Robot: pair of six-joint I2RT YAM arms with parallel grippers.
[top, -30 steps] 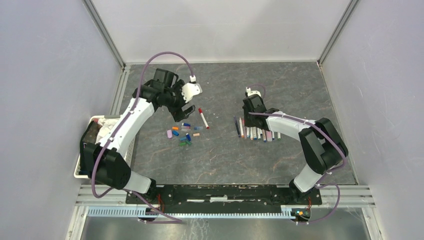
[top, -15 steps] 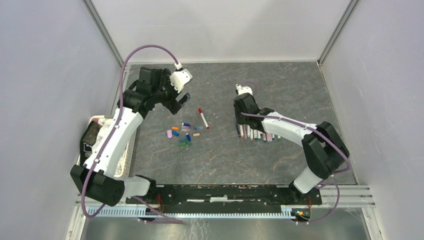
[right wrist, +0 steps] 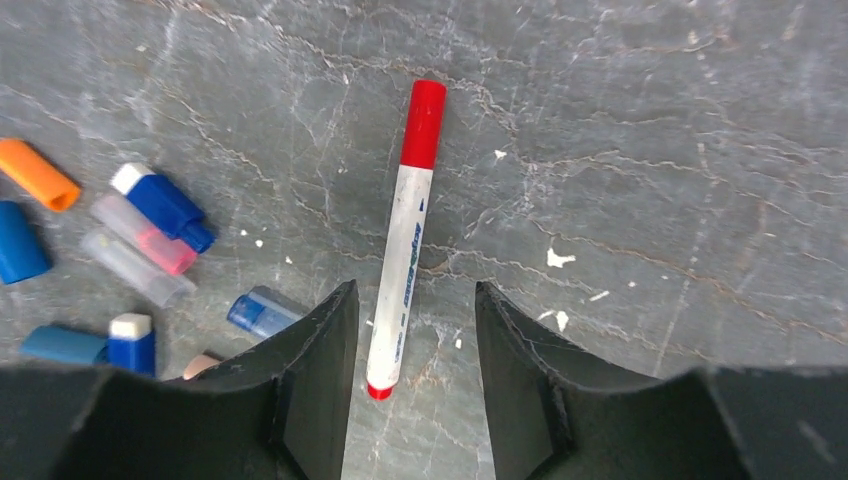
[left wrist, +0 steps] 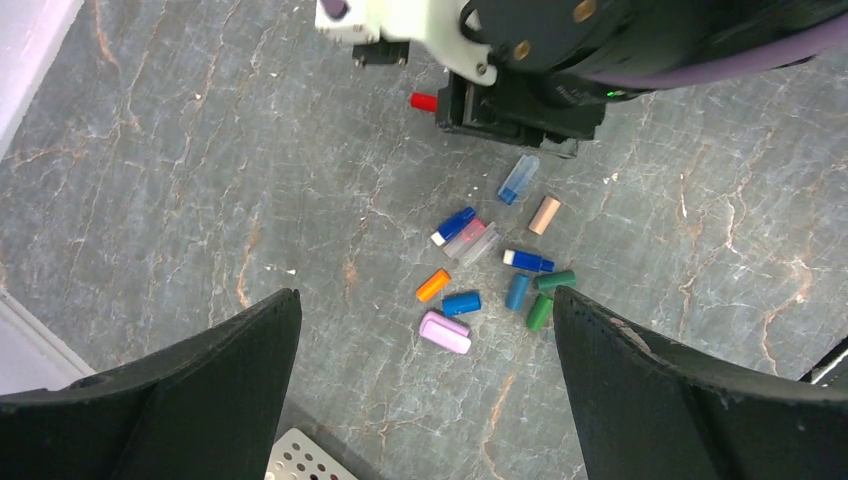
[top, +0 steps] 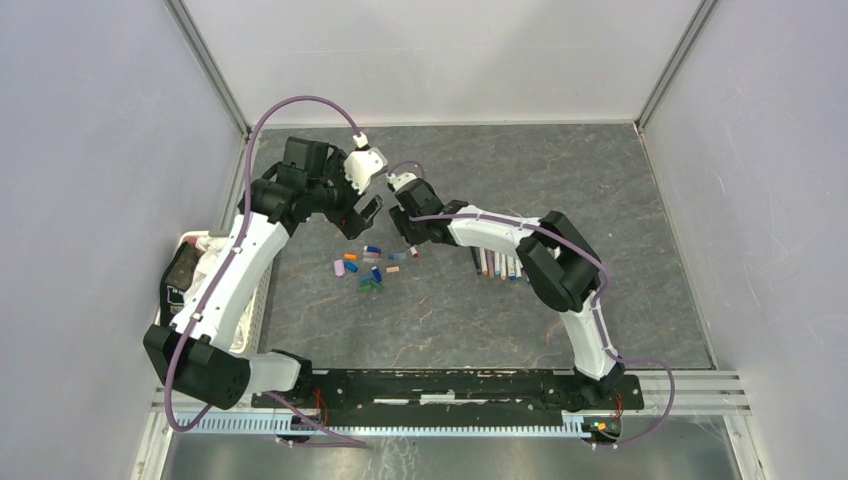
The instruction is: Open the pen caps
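Note:
A white pen with a red cap (right wrist: 405,245) lies alone on the grey table, its cap (right wrist: 424,122) pointing away. My right gripper (right wrist: 415,370) is open and straddles the pen's near end, one finger on each side, apart from it. In the top view the right gripper (top: 408,235) hides most of this pen. A row of several pens (top: 500,265) lies to its right. Several loose pen caps (left wrist: 470,285) in blue, orange, pink and green lie in a pile (top: 365,268). My left gripper (left wrist: 425,400) is open and empty, hovering above the pile.
A white perforated basket (top: 160,340) holding a cloth stands at the table's left edge; its corner shows in the left wrist view (left wrist: 305,455). Grey walls enclose the table on three sides. The two grippers are close together near the red-capped pen.
My right arm has swung left from the row of pens to over the red-capped pen. My left gripper has drawn back a little, up and to the left, and stays open.

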